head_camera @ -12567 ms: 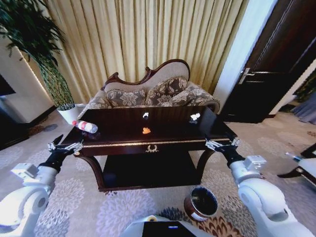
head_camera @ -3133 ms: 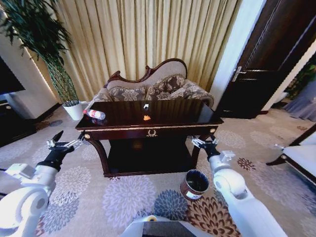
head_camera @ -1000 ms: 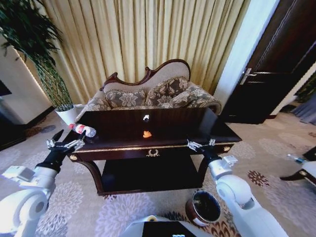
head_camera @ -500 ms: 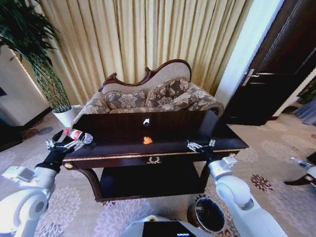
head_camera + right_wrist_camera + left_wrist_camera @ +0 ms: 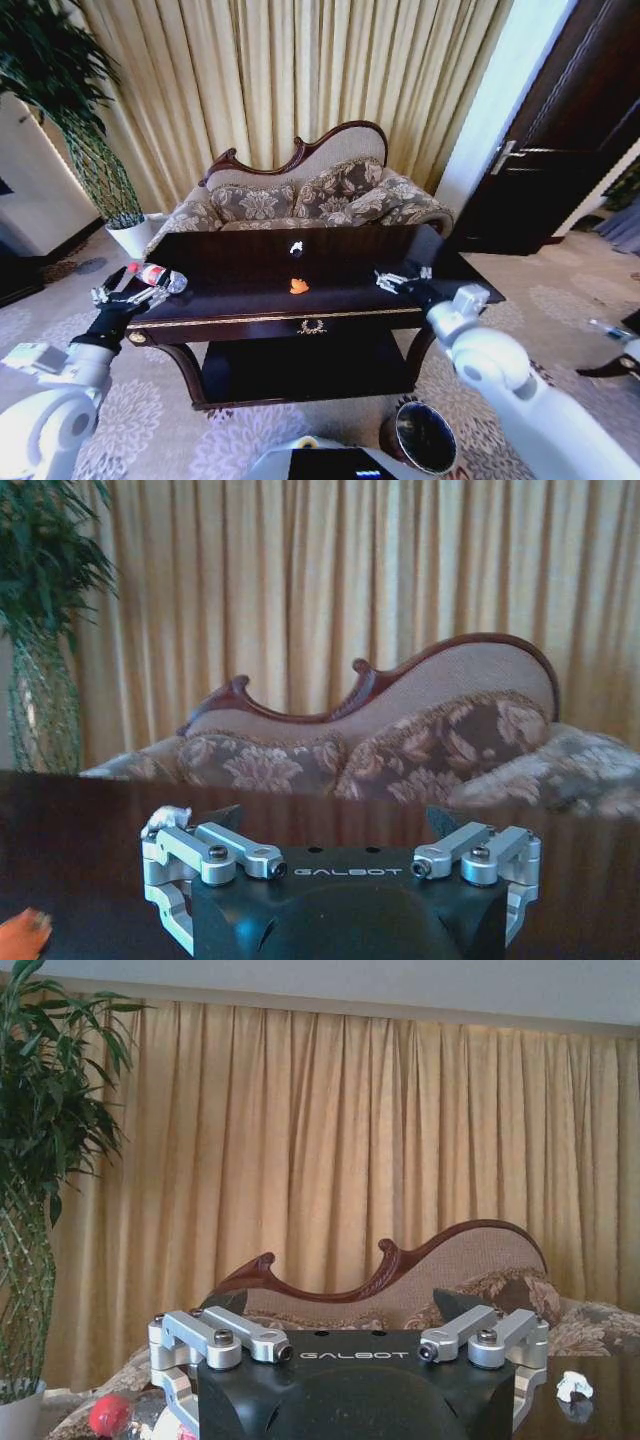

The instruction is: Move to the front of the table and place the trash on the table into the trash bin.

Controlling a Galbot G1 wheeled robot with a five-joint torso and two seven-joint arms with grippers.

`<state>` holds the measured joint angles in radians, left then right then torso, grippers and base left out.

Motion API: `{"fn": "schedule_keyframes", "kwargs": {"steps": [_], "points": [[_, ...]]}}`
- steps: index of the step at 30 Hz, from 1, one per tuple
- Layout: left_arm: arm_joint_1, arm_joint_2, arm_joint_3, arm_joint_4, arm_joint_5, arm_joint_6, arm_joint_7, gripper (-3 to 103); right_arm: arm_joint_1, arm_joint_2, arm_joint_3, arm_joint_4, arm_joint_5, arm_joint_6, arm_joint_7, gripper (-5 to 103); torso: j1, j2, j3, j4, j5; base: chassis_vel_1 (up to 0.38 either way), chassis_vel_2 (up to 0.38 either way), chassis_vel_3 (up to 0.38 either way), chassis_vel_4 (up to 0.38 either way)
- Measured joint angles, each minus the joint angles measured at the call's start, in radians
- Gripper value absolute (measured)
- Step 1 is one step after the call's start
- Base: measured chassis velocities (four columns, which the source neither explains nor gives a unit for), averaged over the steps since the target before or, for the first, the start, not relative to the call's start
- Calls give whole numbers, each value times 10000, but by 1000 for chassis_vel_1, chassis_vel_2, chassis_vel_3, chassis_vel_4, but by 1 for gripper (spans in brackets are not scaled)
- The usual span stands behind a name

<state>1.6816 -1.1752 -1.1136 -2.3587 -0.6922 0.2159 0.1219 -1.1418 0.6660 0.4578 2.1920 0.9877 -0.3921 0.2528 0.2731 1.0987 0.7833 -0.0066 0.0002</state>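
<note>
**Closing in on the table, right arm now over the top**

Looking from the head, you see the right gripper (image 5: 402, 280) has moved over the table (image 5: 250, 300), jaws spread, nearing the orange scrap (image 5: 298, 287); picking can begin. The left gripper (image 5: 128, 297) waits open beside the bottle (image 5: 157, 276). The trash bin (image 5: 424, 437) looks empty.

Your left wrist shows the white scrap (image 5: 573, 1387).

Your right wrist catches the orange scrap's edge.

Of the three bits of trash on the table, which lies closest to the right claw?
The orange scrap, at mid-table. The white scrap sits farther back, and the bottle lies at the far left end, by the left claw, well away from the right claw.
</note>
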Motion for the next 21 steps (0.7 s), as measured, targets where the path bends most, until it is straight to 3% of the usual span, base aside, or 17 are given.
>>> {"fn": "schedule_keyframes", "kwargs": {"steps": [4, 7, 9, 10, 12, 15, 21], "points": [[-50, 11, -16, 85, 5, -1, -3, 100, 1111, -354, -870, -790, 359, 218, -200, 100, 0, 0, 0, -7, -2, 0, 0, 0, 0], [-6, 17, -207, 133, -4, 0, -60, 100, 3171, -532, -2825, -1754, 808, 312, -635, 100, 2, 0, 0, -2, -1, 0, 0, 0, 0], [0, 20, -241, 133, -7, 1, -77, 100, 3608, -525, -3234, -1905, 852, 309, -678, 100, 1, 0, 0, 1, -3, 0, 0, 0, 0], [1, 35, -282, 133, -9, 15, -119, 100, 4492, -435, -4043, -2230, 907, 294, -732, 100, 1, 0, 0, -1, -4, 0, 0, 0, 0], [0, 37, -290, 133, -10, 27, -142, 100, 4904, -344, -4447, -2393, 925, 270, -732, 100, 1, 0, 0, -4, -5, 0, 0, 0, 0], [-35, 0, -261, 136, 45, 68, -206, 100, 6370, 291, -5954, -3138, 1035, 59, -603, 100, 2, 0, 1, -1, 0, 0, 0, 0, 0], [-77, -36, -187, 156, 135, 116, -244, 100, 7798, 1123, -7188, -4033, 1072, -177, -493, 100, 1, 0, 1, -2, -4, 0, 0, 0, 0]]}}
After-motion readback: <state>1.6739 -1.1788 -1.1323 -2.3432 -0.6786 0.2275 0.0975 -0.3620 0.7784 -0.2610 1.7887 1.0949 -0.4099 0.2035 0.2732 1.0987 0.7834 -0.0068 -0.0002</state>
